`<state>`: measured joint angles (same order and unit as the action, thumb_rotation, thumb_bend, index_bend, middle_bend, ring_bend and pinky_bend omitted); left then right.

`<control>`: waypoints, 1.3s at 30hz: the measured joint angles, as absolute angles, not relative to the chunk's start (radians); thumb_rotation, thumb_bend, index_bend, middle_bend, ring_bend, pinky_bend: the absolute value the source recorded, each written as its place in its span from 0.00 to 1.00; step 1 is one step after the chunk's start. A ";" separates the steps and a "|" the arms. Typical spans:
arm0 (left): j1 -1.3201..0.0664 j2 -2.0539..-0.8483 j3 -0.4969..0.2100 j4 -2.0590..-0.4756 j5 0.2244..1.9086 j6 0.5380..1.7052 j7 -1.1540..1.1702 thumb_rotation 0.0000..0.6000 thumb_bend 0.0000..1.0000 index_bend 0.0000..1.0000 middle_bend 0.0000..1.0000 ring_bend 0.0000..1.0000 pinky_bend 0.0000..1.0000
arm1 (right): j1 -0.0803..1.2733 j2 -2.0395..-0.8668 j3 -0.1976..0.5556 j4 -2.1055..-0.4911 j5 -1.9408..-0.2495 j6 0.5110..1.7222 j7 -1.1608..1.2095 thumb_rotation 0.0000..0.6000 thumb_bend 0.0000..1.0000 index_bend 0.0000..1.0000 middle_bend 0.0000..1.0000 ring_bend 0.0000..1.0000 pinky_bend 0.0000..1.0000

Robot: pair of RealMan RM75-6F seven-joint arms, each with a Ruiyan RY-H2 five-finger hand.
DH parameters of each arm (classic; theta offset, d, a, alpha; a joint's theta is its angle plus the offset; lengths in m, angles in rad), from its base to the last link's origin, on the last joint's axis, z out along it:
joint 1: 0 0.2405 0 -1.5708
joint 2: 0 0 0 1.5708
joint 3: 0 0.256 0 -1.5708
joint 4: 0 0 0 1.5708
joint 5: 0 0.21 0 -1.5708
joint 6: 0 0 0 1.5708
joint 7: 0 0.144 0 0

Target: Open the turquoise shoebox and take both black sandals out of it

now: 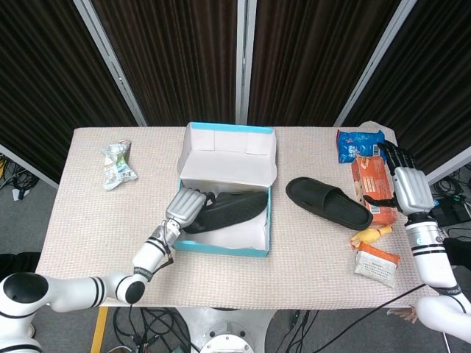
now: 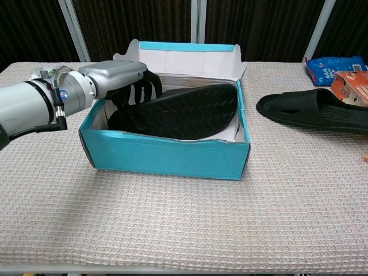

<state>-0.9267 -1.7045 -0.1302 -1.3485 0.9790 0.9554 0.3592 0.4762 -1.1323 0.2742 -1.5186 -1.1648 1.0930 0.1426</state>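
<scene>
Nearest to the chest camera stands the turquoise cardboard shoebox [image 2: 167,154], already open, with its lid [image 1: 228,151] folded upright at the back so that the inside is free to reach. Inside it lies one black rubber sandal [image 2: 184,109], turned with its ribbed sole up and leaning toward the right wall. At the left end of the box the left hand [image 2: 135,86] reaches over the wall, and its dark fingers [image 2: 140,94] are curled over the edge of this sandal; it seems to grip the sandal, probably to lift it out, though the contact under the sandal is hidden. The second black rubber sandal [image 1: 329,202] lies already outside, on the beige woven counter [image 1: 96,228] just to the right of the box, so I judge that half of the task is finished. Further right, the right hand [image 1: 403,176] rests beside an orange snack carton [image 1: 375,187], well apart from the box; its fingers are spread open. A blue snack bag [image 1: 359,143] lies behind the carton, and a crumpled silver wrapper [image 1: 116,163] lies far to the left.
</scene>
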 measured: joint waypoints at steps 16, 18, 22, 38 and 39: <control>-0.888 -1.763 -0.135 -1.251 1.103 0.945 0.211 1.00 0.36 0.64 0.73 0.69 0.78 | 0.484 -1.146 0.294 -1.524 -1.141 1.100 0.124 1.00 0.00 0.00 0.00 0.00 0.00; -0.881 -1.764 -0.141 -1.247 1.117 0.944 0.165 1.00 0.40 0.66 0.75 0.71 0.81 | 0.483 -1.146 0.295 -1.525 -1.138 1.102 0.123 1.00 0.00 0.00 0.00 0.00 0.00; -0.864 -1.764 -0.156 -1.235 1.156 0.942 0.048 1.00 0.44 0.68 0.77 0.73 0.83 | 0.481 -1.145 0.296 -1.529 -1.136 1.103 0.123 1.00 0.00 0.00 0.00 0.00 0.00; -0.740 -1.607 -0.239 -1.388 1.289 1.098 -0.309 1.00 0.45 0.68 0.76 0.73 0.85 | 0.478 -1.134 0.303 -1.551 -1.158 1.115 0.137 1.00 0.00 0.00 0.00 0.00 0.00; -0.727 -1.585 -0.243 -1.404 1.290 1.114 -0.311 1.00 0.45 0.68 0.76 0.73 0.85 | 0.478 -1.133 0.303 -1.553 -1.161 1.116 0.139 1.00 0.00 0.00 0.00 0.00 0.00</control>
